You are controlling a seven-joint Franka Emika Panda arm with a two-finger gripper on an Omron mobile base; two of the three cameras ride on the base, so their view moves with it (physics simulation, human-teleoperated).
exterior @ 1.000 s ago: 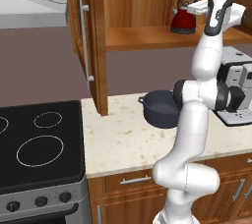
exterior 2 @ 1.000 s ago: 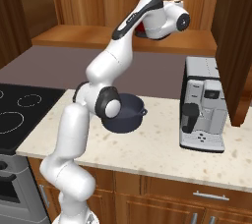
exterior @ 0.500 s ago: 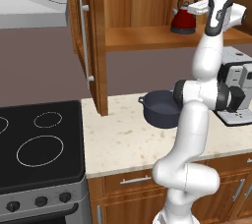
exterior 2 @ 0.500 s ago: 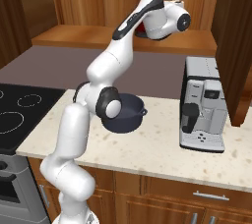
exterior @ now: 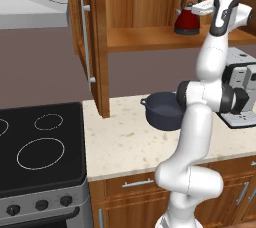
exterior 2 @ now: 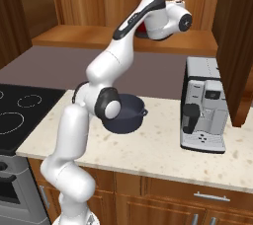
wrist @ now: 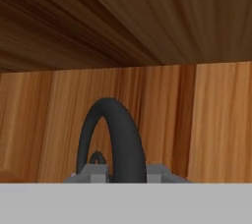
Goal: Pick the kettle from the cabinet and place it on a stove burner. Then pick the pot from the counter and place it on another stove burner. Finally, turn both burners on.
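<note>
The red kettle [exterior: 187,20] stands on the shelf inside the open cabinet [exterior: 150,38]; a sliver of the kettle [exterior 2: 141,30] shows red behind the arm in the right base view. My gripper [exterior: 194,8] reaches in from the right at the top of the kettle. In the hand view the black arched handle [wrist: 115,132] rises between the fingertips [wrist: 93,172], and the gripper [wrist: 125,174] is shut on it. The dark pot [exterior: 162,112] sits on the beige counter [exterior: 125,142], partly behind my arm. Burners, among them a small circle [exterior: 48,121] and a large circle [exterior: 41,153], mark the black cooktop.
The cabinet door [exterior: 85,47] with its silver bar handle stands open left of the shelf. A coffee machine [exterior 2: 205,103] sits on the counter to the right. A grey range hood [exterior: 30,7] hangs above the stove, and knobs [exterior: 37,204] line its front.
</note>
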